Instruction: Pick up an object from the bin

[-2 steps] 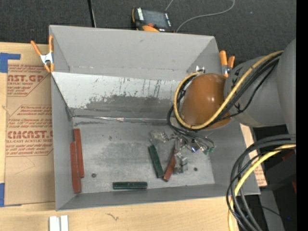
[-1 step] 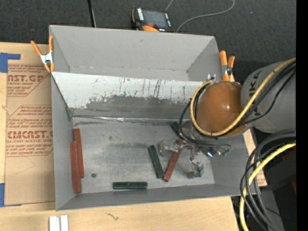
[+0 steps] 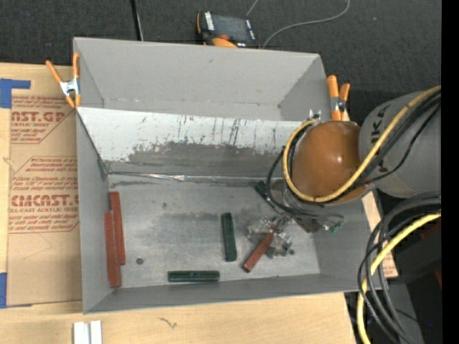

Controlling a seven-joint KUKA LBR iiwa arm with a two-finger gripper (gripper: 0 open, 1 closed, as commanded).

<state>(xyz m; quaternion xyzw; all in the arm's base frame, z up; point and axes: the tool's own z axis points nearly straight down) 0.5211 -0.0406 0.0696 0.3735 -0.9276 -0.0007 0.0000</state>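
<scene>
My gripper [image 3: 277, 235] is low in the bin's right part, beneath the arm's wrist. A short reddish-brown stick [image 3: 255, 254] lies slanted on the floor, and its upper end reaches right up to the gripper's tip. Whether it is gripped is hidden from me. A dark green stick [image 3: 228, 236] lies lengthwise a little to the left of the gripper, apart from it.
Another dark green stick [image 3: 193, 276] lies crosswise near the bin's front wall. Two long red-brown sticks [image 3: 115, 239] rest side by side along the left wall. A small dark speck [image 3: 140, 261] sits near them. The arm covers the bin's right rim.
</scene>
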